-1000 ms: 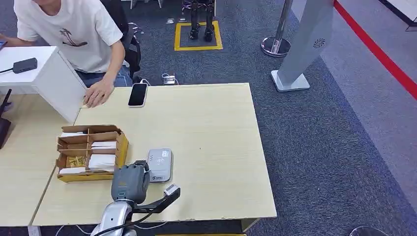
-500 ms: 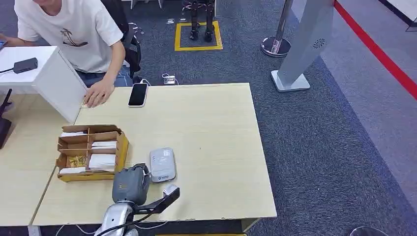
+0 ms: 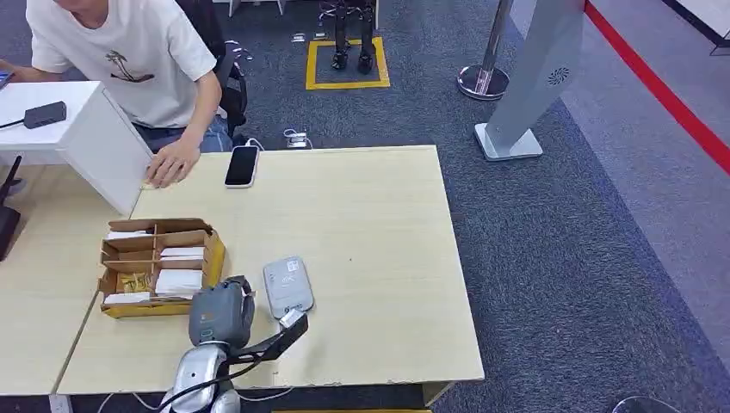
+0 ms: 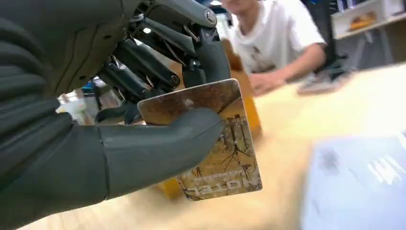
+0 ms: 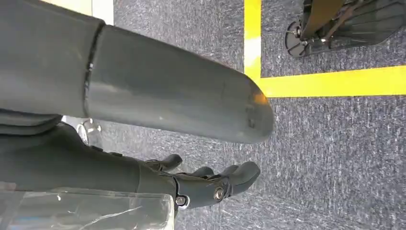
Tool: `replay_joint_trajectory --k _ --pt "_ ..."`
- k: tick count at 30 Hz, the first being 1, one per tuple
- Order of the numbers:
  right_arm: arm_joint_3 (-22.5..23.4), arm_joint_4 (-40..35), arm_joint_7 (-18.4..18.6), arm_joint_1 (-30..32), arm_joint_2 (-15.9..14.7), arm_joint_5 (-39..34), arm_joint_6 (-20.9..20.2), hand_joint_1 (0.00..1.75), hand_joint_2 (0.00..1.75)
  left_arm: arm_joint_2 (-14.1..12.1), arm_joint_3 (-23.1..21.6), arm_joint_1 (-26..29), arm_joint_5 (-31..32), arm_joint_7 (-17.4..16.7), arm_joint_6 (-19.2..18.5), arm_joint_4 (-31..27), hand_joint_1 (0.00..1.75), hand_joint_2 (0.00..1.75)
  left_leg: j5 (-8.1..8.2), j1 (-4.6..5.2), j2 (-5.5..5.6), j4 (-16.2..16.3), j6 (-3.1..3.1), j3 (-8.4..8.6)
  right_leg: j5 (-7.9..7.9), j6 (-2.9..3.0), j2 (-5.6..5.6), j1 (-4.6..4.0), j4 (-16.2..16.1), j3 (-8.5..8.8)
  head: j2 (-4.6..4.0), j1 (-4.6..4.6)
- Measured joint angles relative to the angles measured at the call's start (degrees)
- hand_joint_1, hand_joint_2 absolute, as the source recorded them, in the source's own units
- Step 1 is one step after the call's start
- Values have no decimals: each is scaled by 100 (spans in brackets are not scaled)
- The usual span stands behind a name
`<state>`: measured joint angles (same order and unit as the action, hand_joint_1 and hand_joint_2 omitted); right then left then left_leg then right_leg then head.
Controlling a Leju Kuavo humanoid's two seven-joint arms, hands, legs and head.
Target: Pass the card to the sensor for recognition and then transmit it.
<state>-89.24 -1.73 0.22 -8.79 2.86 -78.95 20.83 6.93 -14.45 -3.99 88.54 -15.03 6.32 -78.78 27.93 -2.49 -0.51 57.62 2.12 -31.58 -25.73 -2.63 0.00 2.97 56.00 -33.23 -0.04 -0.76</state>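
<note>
Head view: we see the left robot hand [image 3: 221,313] above the table [image 3: 379,232] near its front edge, between the cardboard box [image 3: 159,267] of cards toward the table's left edge and the grey sensor [image 3: 287,286], which lies flat just beside the hand. The held card is hidden beneath the hand here. A person's hand [image 3: 172,163] rests at the far edge beside a black phone [image 3: 242,165].

Left wrist view: we see the left robot hand [image 4: 143,110] holding the card [image 4: 218,143], a brown and gold printed card pinched between the thick grey thumb across its face and the darker fingers [image 4: 210,52] behind its upper edge. The card stands clear of the table surface; the sensor [image 4: 359,187] appears as a blurred pale slab near it, apart from the card.

Right wrist view: we see the right robot hand [image 5: 201,184] hanging over grey carpet [image 5: 335,158] with a yellow floor line [image 5: 330,81], its fingers loosely extended and apart, holding nothing.
</note>
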Motion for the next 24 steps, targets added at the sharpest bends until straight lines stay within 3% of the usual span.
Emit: replay_joint_trajectory --k 11,20,24 --pt "-2 -15 -33 -9 0 96 -35 0 0 -532 -540 -601 2 -343 -225 -664 175 175 0 1 0 1 1 -1 1 0 1 1 0 -1 2 -4" --pt "-4 -35 -39 -12 0 131 -55 0 0 -628 -699 -830 0 -335 -271 -706 175 175 0 1 0 0 1 -1 0 0 1 1 0 -1 0 -2" --pt "-4 -37 -22 -13 0 221 -77 0 0 -604 -699 -855 2 -130 -284 -686 175 175 0 1 1 1 1 -1 0 0 1 1 0 -1 0 -2"
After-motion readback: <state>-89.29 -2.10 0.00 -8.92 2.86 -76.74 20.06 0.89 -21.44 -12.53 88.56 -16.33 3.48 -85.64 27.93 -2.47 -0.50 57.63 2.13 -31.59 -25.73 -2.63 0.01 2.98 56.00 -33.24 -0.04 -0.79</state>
